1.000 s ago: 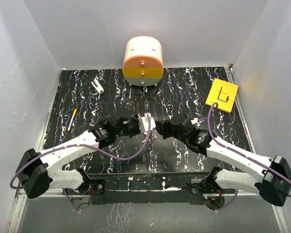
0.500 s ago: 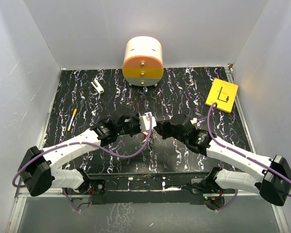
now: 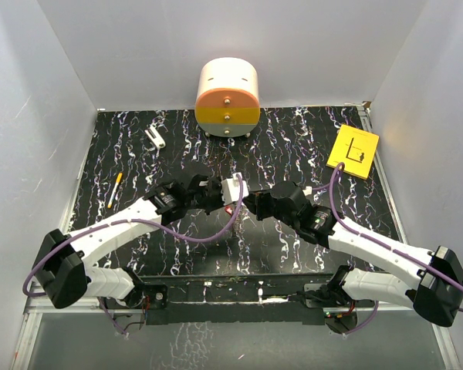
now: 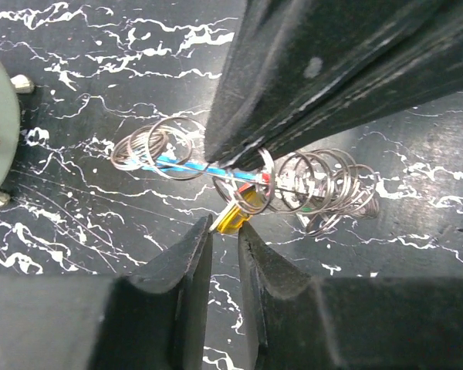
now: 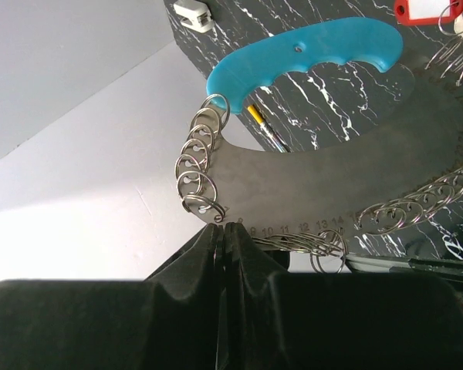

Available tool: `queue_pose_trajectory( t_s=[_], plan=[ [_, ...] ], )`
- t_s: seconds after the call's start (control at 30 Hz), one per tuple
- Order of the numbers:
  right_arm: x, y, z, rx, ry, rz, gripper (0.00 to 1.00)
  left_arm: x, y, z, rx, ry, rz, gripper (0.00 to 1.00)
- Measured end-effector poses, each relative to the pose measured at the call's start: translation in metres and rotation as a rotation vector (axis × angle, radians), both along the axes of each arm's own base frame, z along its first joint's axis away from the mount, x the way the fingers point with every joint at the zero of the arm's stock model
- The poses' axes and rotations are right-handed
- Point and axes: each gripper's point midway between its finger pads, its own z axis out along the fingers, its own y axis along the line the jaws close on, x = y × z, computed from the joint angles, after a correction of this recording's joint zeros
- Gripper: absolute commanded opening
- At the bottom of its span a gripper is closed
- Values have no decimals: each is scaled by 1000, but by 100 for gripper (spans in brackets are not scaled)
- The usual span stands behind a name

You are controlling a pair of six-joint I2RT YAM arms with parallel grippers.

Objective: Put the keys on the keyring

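Plain white walls (image 3: 139, 46) close me in at the back and both sides, softly and evenly lit. Beneath me spreads a black tabletop (image 3: 293, 146) veined with white marbling.

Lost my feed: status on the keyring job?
Left gripper slightly open, yellow piece at its tips. Right gripper shut on ringed plate. Keys hard to make out. Nothing blocking.

The left arm (image 3: 112, 230) and the right arm (image 3: 370, 245) both stretch forward from their bases and bend inward at the elbow. Their wrists meet almost tip to tip midway between them. The left gripper (image 4: 224, 228) points at the other, its two fingers a narrow gap apart. The right gripper (image 5: 221, 229) has its fingers pressed together, pinching the edge of a thin grey plate (image 5: 332, 169).
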Motion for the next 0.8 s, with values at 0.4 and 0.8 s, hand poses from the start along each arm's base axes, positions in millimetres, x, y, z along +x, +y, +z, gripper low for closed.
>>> queue_pose_trajectory(
  t_s=[0.4, 0.8],
  plan=[
    [1, 1, 1, 6, -5, -1, 8, -5, 9, 2, 43, 18, -1, 36],
    [2, 2, 1, 6, -7, -4, 8, -8, 9, 89, -175, -197, -13, 36]
  ],
)
